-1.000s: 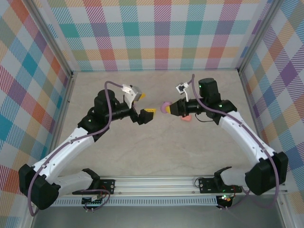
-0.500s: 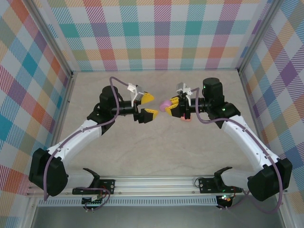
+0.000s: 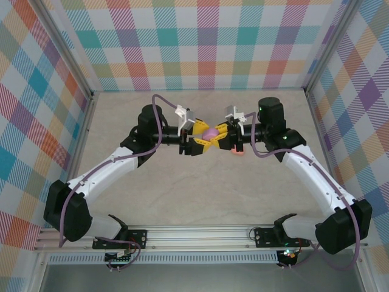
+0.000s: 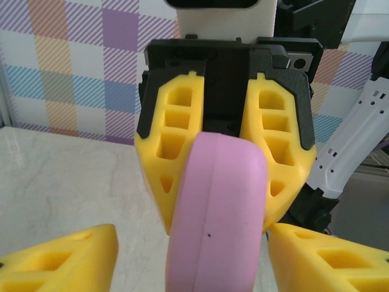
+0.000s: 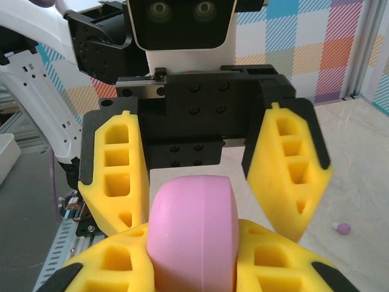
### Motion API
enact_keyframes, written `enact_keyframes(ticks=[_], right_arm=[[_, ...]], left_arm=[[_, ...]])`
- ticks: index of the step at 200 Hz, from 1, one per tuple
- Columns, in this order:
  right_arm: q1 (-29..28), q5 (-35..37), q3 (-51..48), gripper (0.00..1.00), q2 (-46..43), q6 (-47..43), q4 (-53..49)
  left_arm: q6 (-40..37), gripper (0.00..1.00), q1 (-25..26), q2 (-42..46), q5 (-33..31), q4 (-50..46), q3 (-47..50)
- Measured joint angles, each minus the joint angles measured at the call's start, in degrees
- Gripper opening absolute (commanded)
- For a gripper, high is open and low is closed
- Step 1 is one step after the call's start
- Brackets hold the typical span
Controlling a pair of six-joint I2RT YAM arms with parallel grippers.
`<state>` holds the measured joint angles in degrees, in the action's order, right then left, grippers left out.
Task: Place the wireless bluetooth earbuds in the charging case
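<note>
Both arms extend from the near edge of the desk (image 3: 182,201) and meet over its middle. A salmon-orange object (image 3: 239,151) lies on the desk, partly hidden beneath the right pincer (image 3: 219,136). That pincer is clamped on the pink charging case (image 3: 210,133), which it holds on edge above the desk. The left pincer (image 3: 199,137) faces it with its jaws partly open. Its fingers (image 5: 112,176) flank the case, with a gap visible beside it. Farther back, a tiny purple earbud (image 5: 343,228) lies on the desk, well apart from the case.
</note>
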<state>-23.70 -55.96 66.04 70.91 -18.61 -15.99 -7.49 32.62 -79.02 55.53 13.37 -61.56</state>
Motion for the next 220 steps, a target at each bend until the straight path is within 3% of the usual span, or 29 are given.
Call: enact_keyframes(ticks=[54, 76, 119, 158, 206, 220], right_arm=[[0.0, 1.05, -0.96, 0.06, -0.98, -0.2, 0.85], [0.0, 0.79, -1.62, 0.07, -1.11, 0.35, 1.77], [0.0, 0.37, -1.66, 0.05, -1.11, 0.66, 2.64], [-0.02, -0.28, -1.66, 0.05, -1.11, 1.22, 2.67], [-0.02, -0.33, -1.77, 0.06, -1.11, 1.9, 3.17], [0.0, -0.35, -1.88, 0.07, -1.11, 2.34, 3.39]], left_arm=[[-4.28, 0.26, 0.0, -0.04, 1.05, -6.75, -0.42], [-5.22, 0.27, 0.0, 0.24, 0.96, -7.82, -0.46], [-5.16, 0.49, 0.0, 2.1, -0.04, -7.1, -0.37], [-4.61, 0.42, 0.0, 3.13, -0.31, -5.57, -0.37], [-4.57, 0.41, 0.0, 2.89, -0.07, -5.75, -0.39], [-4.59, 0.36, 0.0, 2.47, 0.09, -5.77, -0.42]])
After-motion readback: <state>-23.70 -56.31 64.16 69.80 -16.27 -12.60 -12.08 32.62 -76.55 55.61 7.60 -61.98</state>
